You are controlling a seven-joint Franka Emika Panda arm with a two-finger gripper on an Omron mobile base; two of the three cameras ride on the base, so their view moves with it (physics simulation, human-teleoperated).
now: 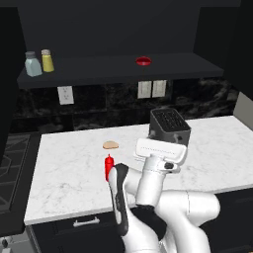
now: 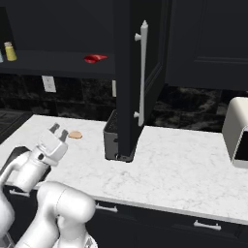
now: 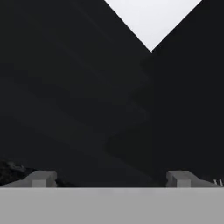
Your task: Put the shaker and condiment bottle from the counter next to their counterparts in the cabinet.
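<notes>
The yellow-olive shaker (image 1: 47,60) stands on the dark cabinet's shelf (image 1: 99,74), right beside the pale blue-grey shaker (image 1: 33,64). Further right on the same shelf lies the low red round object (image 1: 144,61). The red condiment bottle (image 1: 109,167) stands upright on the white marble counter (image 1: 69,173), partly hidden behind my arm. My gripper (image 2: 59,131) hangs above the counter's left part, open, with nothing between its fingers. In the hand view the gripper (image 3: 111,178) faces dark cabinet surfaces. From the right base view the shaker (image 2: 10,51) shows at the far left.
A dark toaster (image 1: 169,126) stands on the counter just beyond my hand. A small tan round food item (image 1: 110,145) lies near the bottle. An open dark cabinet door (image 2: 138,72) hangs over the counter. A white appliance (image 2: 237,131) stands at the right, a stove (image 1: 12,153) at the left.
</notes>
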